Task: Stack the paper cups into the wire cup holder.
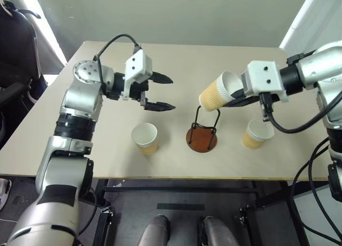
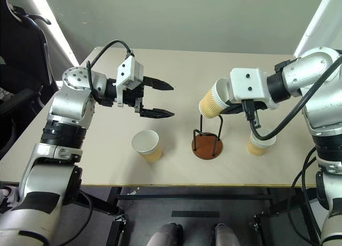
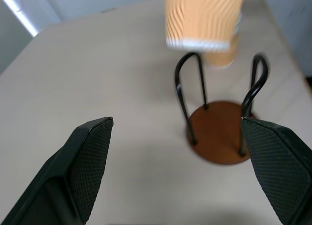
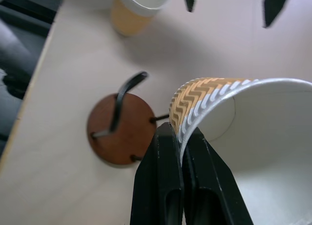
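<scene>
None stacked: no cup is being held by the holder [image 1: 202, 134] yet; its disc base is lying bare inside the wire loops.
Left gripper [image 1: 158, 91]: it is being kept released, fingers spread wide and carrying nothing, hovering over the table [image 1: 64, 144] left of the holder and pointing toward it.
Left cup [image 1: 145, 138]: it is being left upright on the table, near the front edge, left of the holder and apart from it, below the left gripper.
Held cup [image 1: 216, 92]: it is being gripped at the rim by the right gripper [image 4: 179, 146], one finger inside the wall and one outside, clenched tight; the cup is being carried tilted, bottom toward the holder, above the loops and not yet between them.
Right cup [image 1: 257, 134]: it is being left upright on the table, right of the holder, under the right arm.
Remaining: all three cups are judged still to be placed; the held one is likely being brought first.
Obstacles: the tall wire loops are being seen as the main risk, since a tilted cup could catch on them; the right cup under the arm could be knocked.
Surroundings: a dark chair [image 1: 13, 48] is standing beyond the table's left edge.
</scene>
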